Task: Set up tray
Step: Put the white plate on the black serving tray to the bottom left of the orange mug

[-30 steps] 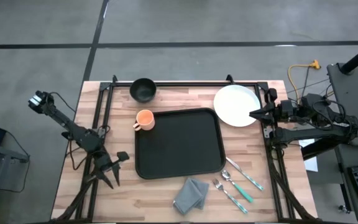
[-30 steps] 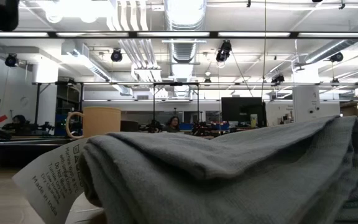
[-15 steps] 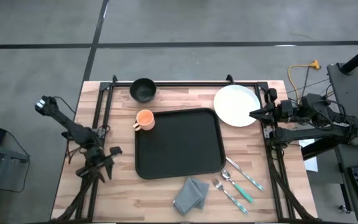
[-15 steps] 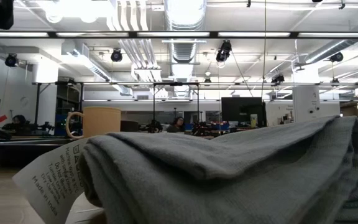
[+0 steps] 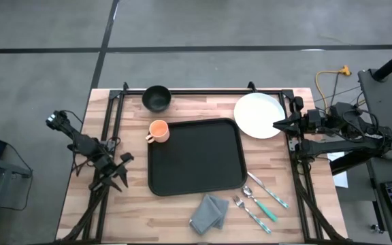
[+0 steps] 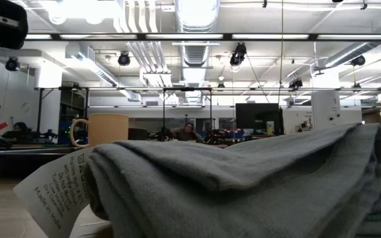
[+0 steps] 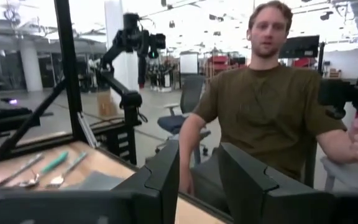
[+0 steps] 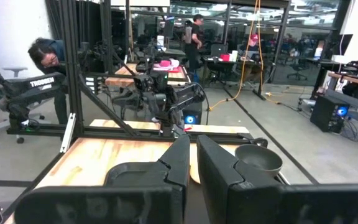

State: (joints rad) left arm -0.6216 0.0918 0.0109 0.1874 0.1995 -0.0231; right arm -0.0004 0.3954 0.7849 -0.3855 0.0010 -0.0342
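In the high view the black tray (image 5: pixel 196 156) lies flat mid-table. An orange cup (image 5: pixel 158 130) stands at its far left corner, and a black bowl (image 5: pixel 156 98) stands beyond that. The white plate (image 5: pixel 257 114) rests off the tray's far right corner. A folded grey cloth (image 5: pixel 209 212) and the cutlery (image 5: pixel 260 201) lie near the table's near edge. My left gripper (image 5: pixel 122 170) (image 7: pixel 199 149) is open beside the tray's left rim. My right gripper (image 5: pixel 275 124) (image 8: pixel 192 140) is shut at the plate's right edge; whether it touches the plate does not show.
Black frame rails (image 5: pixel 111 136) run along the table's left, right and far sides. In the low view the grey cloth (image 6: pixel 243 185) with its label (image 6: pixel 51 188) fills the foreground. A seated person (image 7: pixel 272 106) is beyond the table in the left wrist view. Bare wood lies left of the tray.
My left arm has swung, and its gripper has moved a little toward the table's far edge, beside the tray's left rim. More of a dark arm part shows at the low view's upper left corner. Nothing on the table has moved.
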